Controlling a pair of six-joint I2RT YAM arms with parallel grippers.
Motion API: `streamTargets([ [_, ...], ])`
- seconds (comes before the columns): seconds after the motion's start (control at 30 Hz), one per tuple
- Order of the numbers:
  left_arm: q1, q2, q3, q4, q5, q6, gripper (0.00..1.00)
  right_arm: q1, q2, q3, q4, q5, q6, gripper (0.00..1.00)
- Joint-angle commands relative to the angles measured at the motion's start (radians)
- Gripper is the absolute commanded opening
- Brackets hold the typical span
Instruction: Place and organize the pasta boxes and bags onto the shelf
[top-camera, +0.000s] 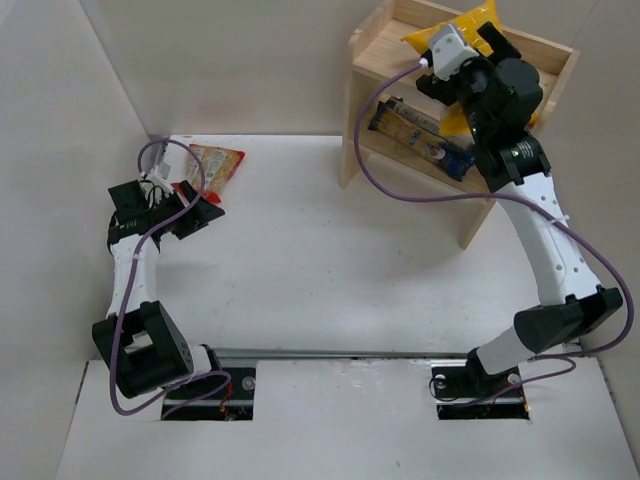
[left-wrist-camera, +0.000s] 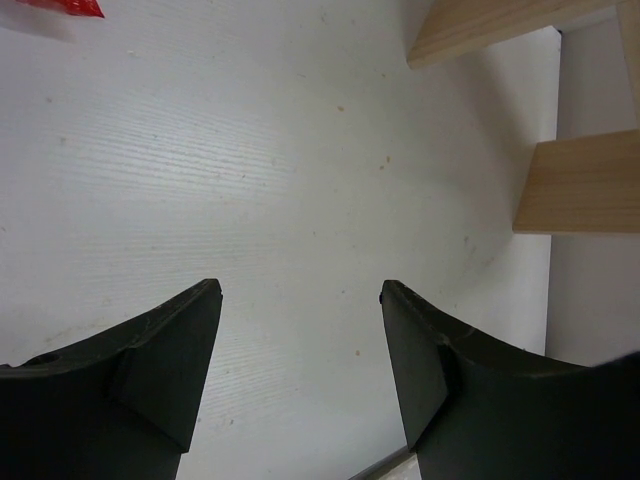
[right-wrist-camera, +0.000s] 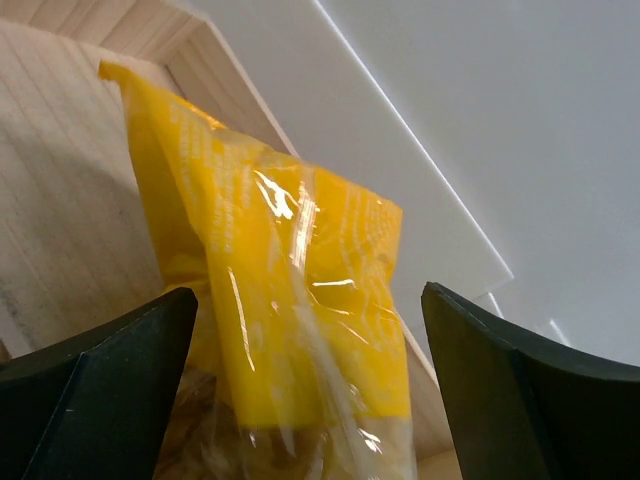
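The wooden shelf (top-camera: 372, 52) stands at the far right. The yellow bag (top-camera: 472, 20) lies on its top tier and fills the right wrist view (right-wrist-camera: 250, 230). My right gripper (top-camera: 462, 62) is over it, open, its fingers either side of the bag and not pressing it (right-wrist-camera: 309, 292). The blue spaghetti pack (top-camera: 425, 138) lies on the lower tier; a darker pack behind it is mostly hidden. The red-edged bag (top-camera: 216, 164) lies on the table at the far left. My left gripper (top-camera: 208, 213) is open and empty just in front of it (left-wrist-camera: 300, 290).
The shelf's wooden legs (left-wrist-camera: 585, 185) show at the right of the left wrist view, and a red corner of the bag (left-wrist-camera: 60, 6) at its top left. White walls close the table at the left and back.
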Motion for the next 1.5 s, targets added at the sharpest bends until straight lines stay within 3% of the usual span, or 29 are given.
streamTargets([
  [0.0, -0.022, -0.025, 0.008, -0.003, 0.009, 0.029, 0.63, 0.032, -0.116, 0.015, 0.103, 0.076, 0.186, 1.00],
  [0.2, -0.040, -0.013, 0.002, -0.003, 0.006, 0.033, 0.63, 0.159, -0.285, -0.094, 0.074, 0.130, 0.455, 1.00],
  [0.27, -0.043, -0.010, -0.001, 0.000, -0.003, 0.033, 0.63, 0.176, -0.328, -0.158, 0.043, 0.128, 0.568, 0.88],
  [0.33, -0.045, -0.008, -0.003, 0.000, -0.006, 0.035, 0.64, 0.177, -0.363, -0.217, -0.007, 0.130, 0.723, 0.63],
  [0.43, -0.045, -0.005, -0.003, -0.003, -0.006, 0.042, 0.64, 0.150, -0.400, -0.280, -0.070, 0.125, 0.933, 0.38],
  [0.6, -0.051, -0.001, -0.009, -0.003, -0.006, 0.045, 0.64, 0.047, -0.379, -0.292, -0.144, 0.070, 1.103, 0.22],
  [0.8, -0.066, -0.001, 0.000, -0.003, -0.007, 0.045, 0.64, -0.100, -0.217, -0.137, -0.192, 0.062, 1.115, 0.18],
  [1.0, -0.061, -0.027, 0.009, -0.016, -0.030, 0.070, 0.64, -0.158, -0.100, 0.011, -0.204, 0.128, 1.048, 0.18],
  [1.17, -0.091, 0.022, 0.112, -0.098, -0.271, 0.228, 0.63, -0.200, -0.019, 0.105, -0.257, 0.191, 0.959, 0.20],
  [1.2, -0.101, 0.039, 0.138, -0.111, -0.315, 0.261, 0.66, -0.208, -0.009, 0.114, -0.261, 0.200, 0.943, 0.20],
  [1.23, -0.115, 0.064, 0.173, -0.131, -0.361, 0.303, 0.79, -0.214, -0.002, 0.120, -0.261, 0.214, 0.922, 0.21],
  [1.27, -0.126, 0.091, 0.211, -0.151, -0.391, 0.346, 1.00, -0.218, 0.001, 0.124, -0.259, 0.232, 0.900, 0.22],
  [1.37, -0.138, 0.176, 0.333, -0.184, -0.460, 0.410, 1.00, -0.215, -0.024, 0.122, -0.248, 0.286, 0.836, 0.32],
  [1.47, -0.147, 0.252, 0.452, -0.152, -0.515, 0.432, 1.00, -0.165, -0.122, 0.064, -0.184, 0.260, 0.779, 0.57],
])
